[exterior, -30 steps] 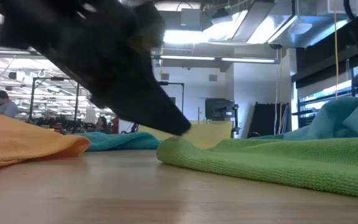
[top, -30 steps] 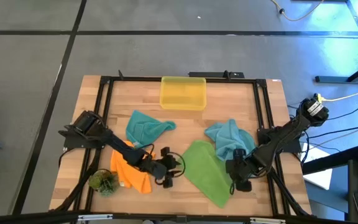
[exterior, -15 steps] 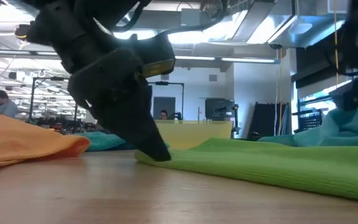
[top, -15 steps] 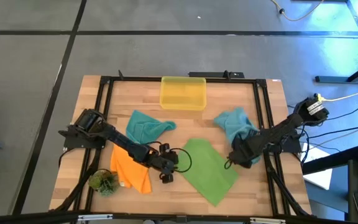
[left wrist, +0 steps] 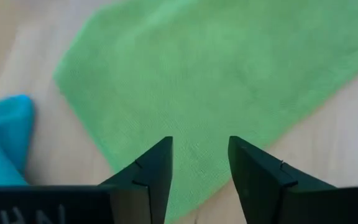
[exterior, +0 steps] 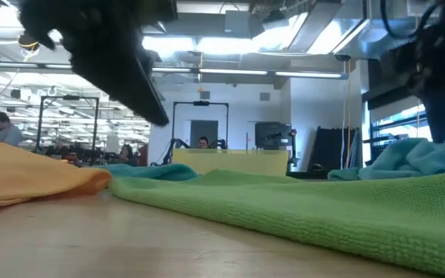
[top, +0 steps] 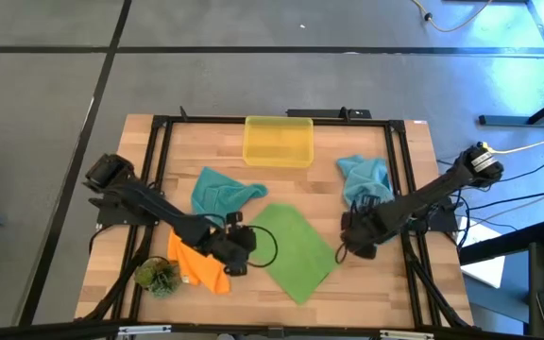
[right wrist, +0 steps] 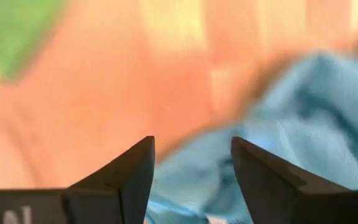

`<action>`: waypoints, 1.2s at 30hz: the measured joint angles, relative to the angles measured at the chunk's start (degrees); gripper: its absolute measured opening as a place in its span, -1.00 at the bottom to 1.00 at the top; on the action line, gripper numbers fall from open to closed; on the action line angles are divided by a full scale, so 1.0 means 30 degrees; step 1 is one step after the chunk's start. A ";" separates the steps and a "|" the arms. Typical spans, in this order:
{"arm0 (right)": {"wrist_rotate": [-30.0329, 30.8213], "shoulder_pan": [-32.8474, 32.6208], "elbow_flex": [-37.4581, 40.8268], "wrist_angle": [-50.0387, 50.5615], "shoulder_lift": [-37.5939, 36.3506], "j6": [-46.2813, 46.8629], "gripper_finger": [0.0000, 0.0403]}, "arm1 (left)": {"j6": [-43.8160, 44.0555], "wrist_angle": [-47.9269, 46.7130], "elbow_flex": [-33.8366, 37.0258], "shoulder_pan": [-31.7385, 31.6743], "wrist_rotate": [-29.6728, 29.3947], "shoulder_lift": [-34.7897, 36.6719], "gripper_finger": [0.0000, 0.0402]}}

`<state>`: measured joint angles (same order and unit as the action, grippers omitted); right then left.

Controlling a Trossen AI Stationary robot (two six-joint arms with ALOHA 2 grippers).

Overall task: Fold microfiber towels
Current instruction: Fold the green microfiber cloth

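My left gripper [top: 237, 247] was open and held nothing; it hung just at the left edge of the green towel [top: 294, 250], and in the left wrist view the two fingers [left wrist: 157, 171] stood apart over the green cloth. My right gripper [top: 355, 238] was also open and empty, near the right corner of the green towel and just below the right teal towel [top: 361, 178], which lay crumpled by the right frame rail. The green towel lay spread almost flat in the middle of the table [top: 385, 297], turned like a diamond. The orange towel [top: 199, 264] was bunched very near my left gripper, and the other teal towel [top: 219, 192] lay crumpled a little behind it. I judged that the first risk was at the left side: if I closed there without care, I could pinch the orange cloth together with the green edge, and the fold would drag both. At the right, the gripper could catch the teal towel instead of the green corner. Also, if only one gripper got a good hold, the green towel would slide and wrinkle on the wood, not fold. The bin [top: 278, 141] and the plant tuft [top: 157, 276] were well apart from the work
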<state>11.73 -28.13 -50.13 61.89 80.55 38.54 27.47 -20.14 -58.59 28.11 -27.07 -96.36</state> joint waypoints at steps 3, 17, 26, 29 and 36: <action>0.0230 -0.1093 -0.0307 -0.2378 -0.0099 -0.1392 0.06 | -0.0802 0.1628 0.0009 0.0665 -0.0665 0.0134 -0.26; 0.0071 -0.2836 0.2452 -1.1719 0.1399 -0.2019 0.06 | -0.1787 1.2190 -0.0021 0.0914 0.2041 -0.5618 -0.26; 0.0083 -0.2698 0.3636 -1.4746 0.2141 -0.1945 0.06 | -0.0240 1.1748 -0.0093 0.0756 0.3282 -0.6681 -0.26; 0.0086 -0.2676 0.3952 -1.5912 0.2628 -0.1910 0.06 | -0.0236 1.1696 -0.0093 0.0791 0.3590 -0.6681 -0.26; 0.0355 -0.2691 0.3919 -1.5000 0.3310 -0.1214 0.06 | -0.0236 1.1419 -0.0123 0.0798 0.4981 -0.6652 -0.26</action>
<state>12.80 -36.21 -38.37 16.89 90.48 34.90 26.76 14.11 -58.96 30.50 -12.13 -116.31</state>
